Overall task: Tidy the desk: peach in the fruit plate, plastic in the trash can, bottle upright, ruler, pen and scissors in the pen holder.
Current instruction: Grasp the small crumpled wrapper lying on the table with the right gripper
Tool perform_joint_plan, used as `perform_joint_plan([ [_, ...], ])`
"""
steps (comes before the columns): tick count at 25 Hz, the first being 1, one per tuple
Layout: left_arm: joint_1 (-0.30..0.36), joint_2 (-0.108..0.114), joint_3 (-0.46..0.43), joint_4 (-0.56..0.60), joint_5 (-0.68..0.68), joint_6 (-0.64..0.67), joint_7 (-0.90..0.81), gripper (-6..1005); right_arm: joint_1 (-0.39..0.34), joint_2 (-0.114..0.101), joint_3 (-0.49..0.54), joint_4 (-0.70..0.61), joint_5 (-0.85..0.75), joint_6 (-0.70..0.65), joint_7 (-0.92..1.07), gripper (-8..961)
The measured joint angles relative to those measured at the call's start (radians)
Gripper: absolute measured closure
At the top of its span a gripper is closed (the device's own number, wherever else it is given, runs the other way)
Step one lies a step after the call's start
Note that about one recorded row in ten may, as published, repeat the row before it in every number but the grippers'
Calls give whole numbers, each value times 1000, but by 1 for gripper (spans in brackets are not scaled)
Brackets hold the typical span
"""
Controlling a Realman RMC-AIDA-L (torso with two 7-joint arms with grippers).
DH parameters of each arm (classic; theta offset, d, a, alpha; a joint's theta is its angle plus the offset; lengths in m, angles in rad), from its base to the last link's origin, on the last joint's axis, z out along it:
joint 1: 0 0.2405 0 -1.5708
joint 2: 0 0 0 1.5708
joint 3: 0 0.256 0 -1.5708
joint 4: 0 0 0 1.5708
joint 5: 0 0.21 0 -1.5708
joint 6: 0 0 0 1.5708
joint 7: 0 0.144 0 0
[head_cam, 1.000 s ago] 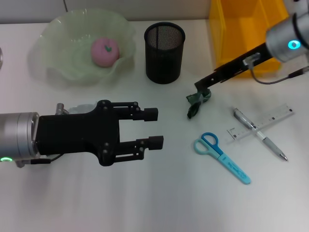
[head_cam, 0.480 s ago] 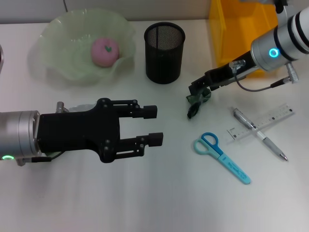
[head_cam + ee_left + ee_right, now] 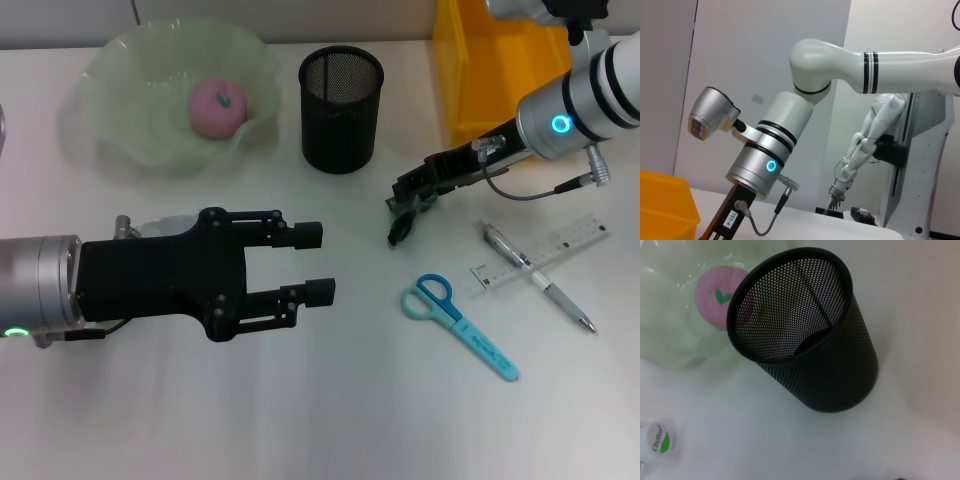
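The pink peach (image 3: 218, 105) lies in the pale green fruit plate (image 3: 120, 90) at the back left. Beside the plate stands the black mesh pen holder (image 3: 340, 125), which also shows in the right wrist view (image 3: 810, 365). My right gripper (image 3: 408, 195) is shut on the top of the crumpled green plastic (image 3: 400, 225), right of the holder. The blue scissors (image 3: 462, 328), pen (image 3: 535, 272) and clear ruler (image 3: 570, 240) lie on the desk at the right. My left gripper (image 3: 318, 263) hovers open and empty at centre left. The bottle (image 3: 165, 225) lies on its side, mostly hidden under that arm.
The yellow trash can (image 3: 490, 70) stands at the back right, just behind my right arm; its corner shows in the left wrist view (image 3: 660, 200). The bottle's white cap (image 3: 657, 445) appears in the right wrist view. The pen lies across the ruler.
My right arm's wrist has swung in over the desk and turned, while its tip stays at the plastic. The left arm has barely shifted.
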Motion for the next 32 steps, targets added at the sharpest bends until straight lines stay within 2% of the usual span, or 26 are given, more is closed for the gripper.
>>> perform_joint_plan([
  [28,-6,0,1,-25,0,-1,13,433,9,3,-10,60,7,71,-11,272],
  [32,-7,0,0,-25,0,-1,13,433,9,4,-12,64,8,71,-21,326],
])
